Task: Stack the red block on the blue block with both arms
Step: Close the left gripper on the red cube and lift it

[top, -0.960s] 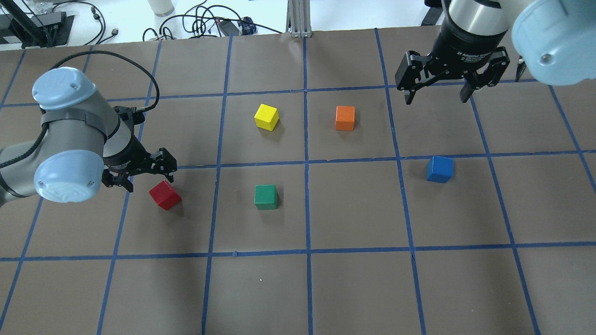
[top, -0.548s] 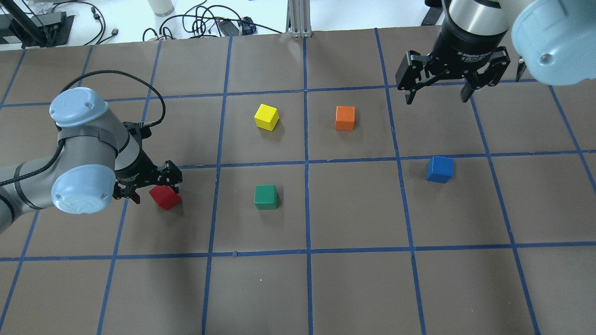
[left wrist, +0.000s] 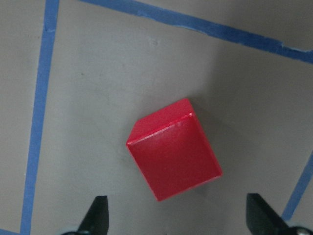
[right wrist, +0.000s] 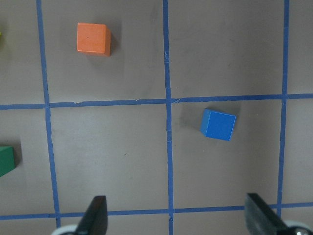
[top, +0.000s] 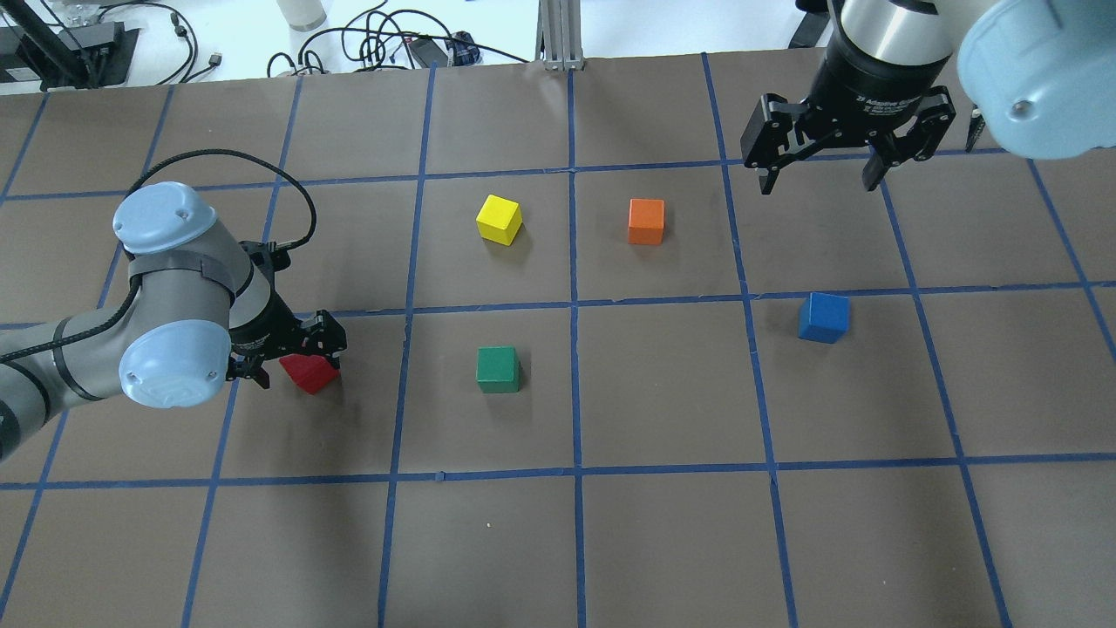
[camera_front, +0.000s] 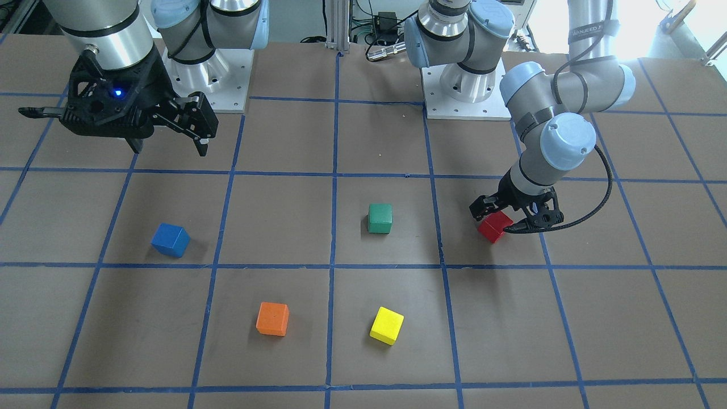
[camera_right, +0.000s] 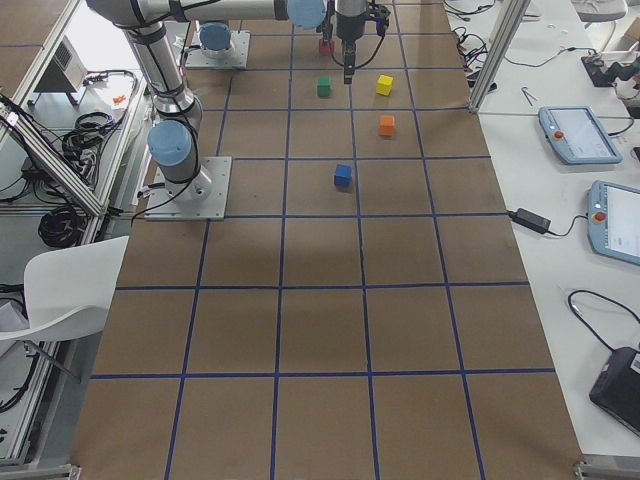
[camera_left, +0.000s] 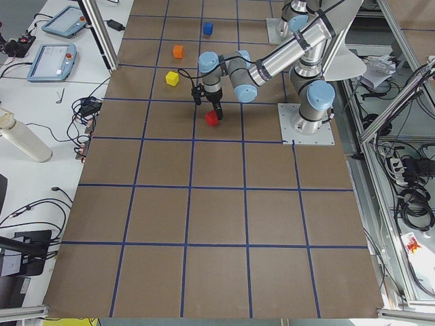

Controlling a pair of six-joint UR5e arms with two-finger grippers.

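Observation:
The red block sits on the brown table at the left, turned at an angle to the grid lines. My left gripper is open and low over it, with one finger on each side and gaps showing in the left wrist view. The blue block sits alone on the right. My right gripper is open and empty, held high beyond the blue block. The right wrist view shows the blue block below it.
A green block, a yellow block and an orange block stand between the two task blocks. A black cable loops off the left wrist. Blue tape lines grid the table.
My left gripper has moved down onto the red block and now straddles it. The right arm and all the blocks have stayed put.

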